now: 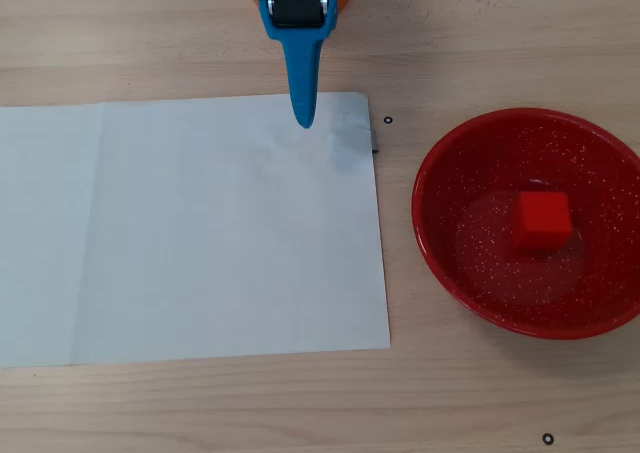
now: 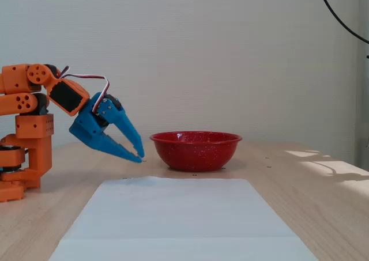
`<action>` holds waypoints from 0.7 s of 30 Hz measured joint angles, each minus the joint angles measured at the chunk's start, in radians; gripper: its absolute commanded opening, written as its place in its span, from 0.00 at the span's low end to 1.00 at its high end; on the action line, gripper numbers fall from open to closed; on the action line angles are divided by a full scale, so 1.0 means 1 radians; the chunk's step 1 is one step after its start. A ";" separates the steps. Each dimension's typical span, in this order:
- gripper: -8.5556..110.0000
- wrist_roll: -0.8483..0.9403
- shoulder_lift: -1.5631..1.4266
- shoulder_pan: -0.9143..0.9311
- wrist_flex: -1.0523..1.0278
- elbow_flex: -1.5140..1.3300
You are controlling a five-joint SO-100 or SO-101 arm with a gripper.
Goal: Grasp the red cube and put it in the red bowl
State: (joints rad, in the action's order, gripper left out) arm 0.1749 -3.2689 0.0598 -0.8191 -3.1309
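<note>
The red cube (image 1: 542,220) lies inside the red bowl (image 1: 440,233), near its middle, in the overhead view. In the fixed view the bowl (image 2: 196,151) stands on the table and its wall hides the cube. My blue gripper (image 1: 303,118) is at the top of the overhead view, over the far edge of the white paper, well left of the bowl. In the fixed view the gripper (image 2: 139,155) hangs above the table left of the bowl, its jaws nearly together and empty.
A white paper sheet (image 1: 190,233) covers the left and middle of the wooden table. The orange arm base (image 2: 26,134) stands at the left in the fixed view. Small black marks (image 1: 547,439) dot the table. A black cable (image 2: 340,19) hangs at the upper right.
</note>
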 measured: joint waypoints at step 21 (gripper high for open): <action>0.08 0.003 0.000 0.000 -0.101 0.000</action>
State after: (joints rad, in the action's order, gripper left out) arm 0.1779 -3.2689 0.0598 -0.9204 -3.1309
